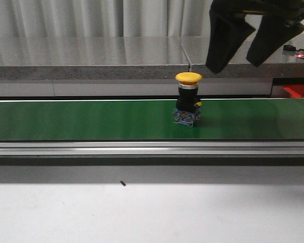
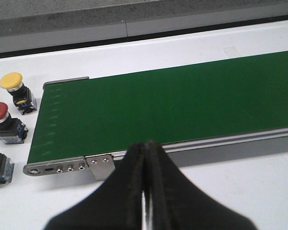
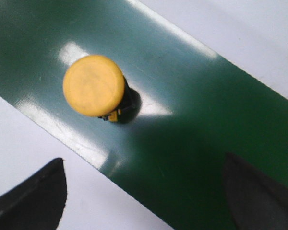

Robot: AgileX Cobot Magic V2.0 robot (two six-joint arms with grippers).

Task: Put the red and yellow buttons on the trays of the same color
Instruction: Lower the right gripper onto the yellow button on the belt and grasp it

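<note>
Standing alone on the belt, one yellow button under the wide-spread right end effector

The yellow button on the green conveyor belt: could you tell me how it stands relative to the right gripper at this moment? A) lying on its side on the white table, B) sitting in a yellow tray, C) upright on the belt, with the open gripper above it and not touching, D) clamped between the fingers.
C: the yellow button stands upright on the green belt, while the right gripper hangs above it, fingers spread, apart from it.
</note>
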